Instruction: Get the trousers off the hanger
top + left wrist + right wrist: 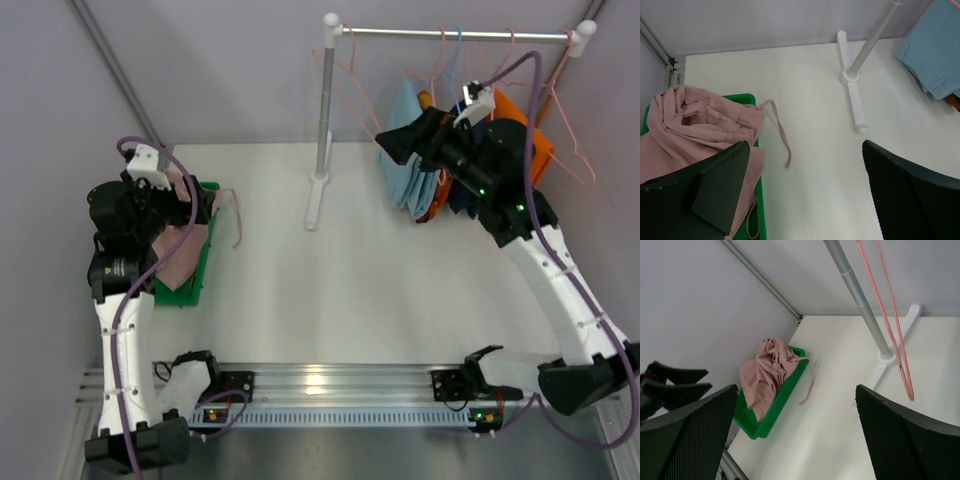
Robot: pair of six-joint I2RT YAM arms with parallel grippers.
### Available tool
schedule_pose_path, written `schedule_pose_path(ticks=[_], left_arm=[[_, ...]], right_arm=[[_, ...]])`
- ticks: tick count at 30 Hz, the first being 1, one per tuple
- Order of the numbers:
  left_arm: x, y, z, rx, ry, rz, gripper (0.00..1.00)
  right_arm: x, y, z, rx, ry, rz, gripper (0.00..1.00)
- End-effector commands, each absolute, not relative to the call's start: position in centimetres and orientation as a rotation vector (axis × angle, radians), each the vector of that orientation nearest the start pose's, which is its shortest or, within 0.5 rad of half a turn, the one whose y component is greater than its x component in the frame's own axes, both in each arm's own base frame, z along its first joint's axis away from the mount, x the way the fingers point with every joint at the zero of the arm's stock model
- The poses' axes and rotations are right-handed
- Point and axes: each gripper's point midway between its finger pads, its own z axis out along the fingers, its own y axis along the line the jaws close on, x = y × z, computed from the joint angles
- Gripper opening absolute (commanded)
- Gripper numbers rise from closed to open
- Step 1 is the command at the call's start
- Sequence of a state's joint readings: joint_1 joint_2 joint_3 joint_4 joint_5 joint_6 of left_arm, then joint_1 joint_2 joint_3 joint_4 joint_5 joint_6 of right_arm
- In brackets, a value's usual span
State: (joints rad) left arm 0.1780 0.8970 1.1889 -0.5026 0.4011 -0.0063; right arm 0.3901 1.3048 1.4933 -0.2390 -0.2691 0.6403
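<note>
Work stood between one pair and the next, as I judged it. My right gripper (392, 148) hung up near the rail (450, 33), just beside the light blue trousers (403, 185), with its fingers spread wide and nothing in them. Its wrist camera looked across the table (350, 280) and not at the cloth. An empty pink hanger (895, 330) dangled next to the stand's pole (860, 295). My left gripper (804, 150) hung by the green bin (742, 96) at the table's left side. It was spread wide too and held nothing.

In that bin the dusty pink trousers (700, 125) lay crumpled, with one drawstring (782, 135) trailing over the rim onto the white surface. The other trousers hung at the right end of the rail, the light blue pair nearest the pole and orange cloth (538, 148) behind my right arm. Something dark and something patterned showed below, mostly hidden by the arm. I could not tell how each one sat on its hanger.

So one pair looked done and binned, and the light blue pair seemed next. That move would call for turning my right wrist toward the hanging cloth. I would need to close on a thick fold below the hanger bar, then draw it down and sideways. Soft cloth would likely slip or bunch, so a shallow pinch might lose it. A hard tug might drag the hanger along the rail or pull the neighbouring pairs askew.
</note>
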Motion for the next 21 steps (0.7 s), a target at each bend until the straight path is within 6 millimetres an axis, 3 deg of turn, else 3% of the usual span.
schedule_pose_path(ticks=[1,5,9,13,21], left_arm=[[30.2,-2.3,35.2,0.129,1.784,-0.296,0.99],[30.0,-2.9,35.0,0.169,1.769,-0.315,0.99],[30.0,-2.9,35.2,0.182,1.76,-0.31,0.99],[30.0,-2.8,35.8,0.212,1.744,-0.281,0.99],[29.9,-2.5,35.8,0.193,1.746,-0.268,0.99]], right_arm=[[31.2,19.6,45.3,-0.127,1.6,0.871,1.0],[28.7,15.7,46.1,-0.11,1.538,0.717,1.0],[28.6,13.4,45.2,-0.091,1.552,0.62,1.0],[30.1,12.5,44.4,-0.057,1.587,0.582,0.96],[34.7,13.5,45.3,-0.057,1.645,0.56,0.9]])
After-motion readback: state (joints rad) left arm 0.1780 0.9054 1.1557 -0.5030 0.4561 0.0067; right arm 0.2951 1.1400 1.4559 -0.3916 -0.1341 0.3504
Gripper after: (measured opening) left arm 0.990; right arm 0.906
